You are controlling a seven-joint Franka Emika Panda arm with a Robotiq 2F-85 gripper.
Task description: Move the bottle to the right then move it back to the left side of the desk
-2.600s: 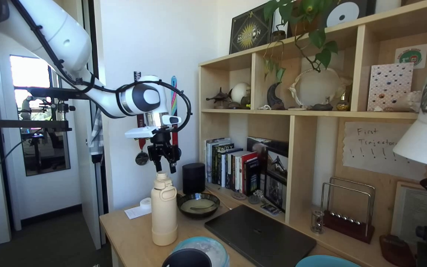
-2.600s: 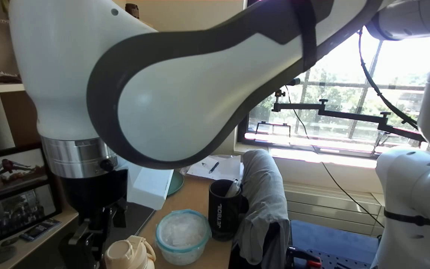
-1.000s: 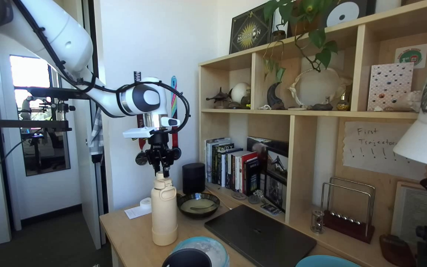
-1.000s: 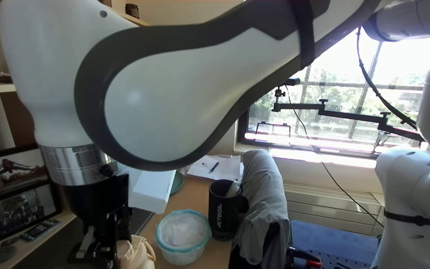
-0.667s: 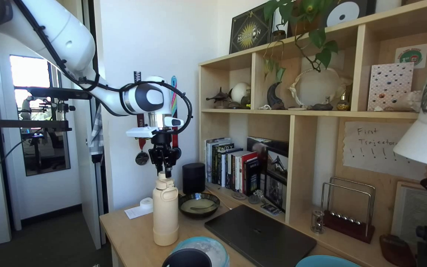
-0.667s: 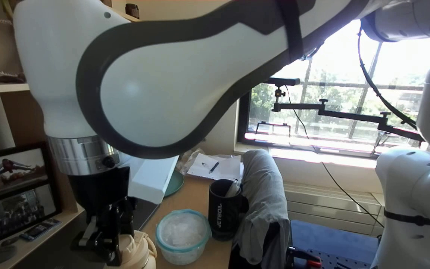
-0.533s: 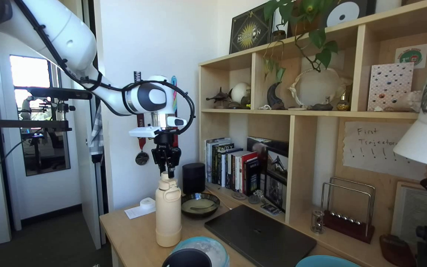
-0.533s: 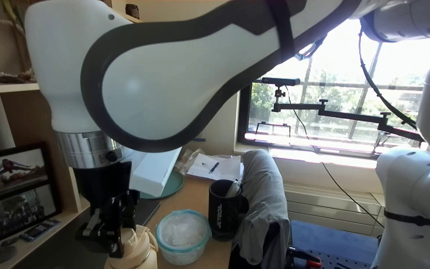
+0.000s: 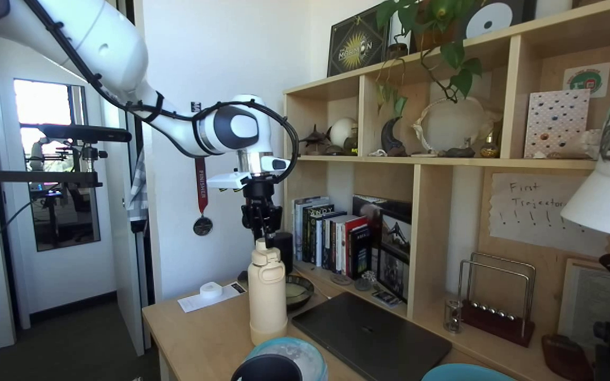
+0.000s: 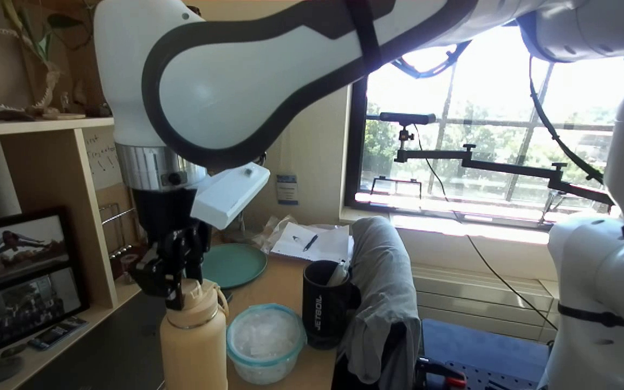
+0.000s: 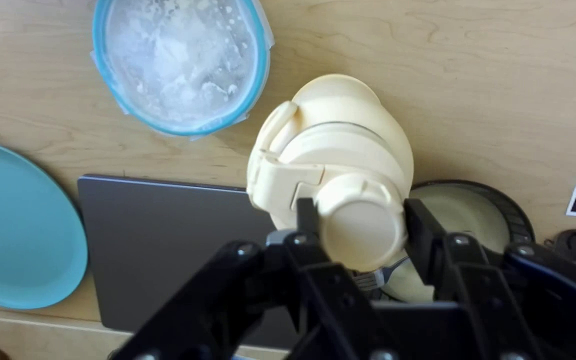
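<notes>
I've got the claw clamped on the cap of the bottle, a finger on either side; I'd guess because the body is too wide for it. The bottle is upright, directly below the claw (my cameras don't show whether its base touches the desk). Below, near its base but apart, sits a lidded tub, so I'd steer wide.
</notes>
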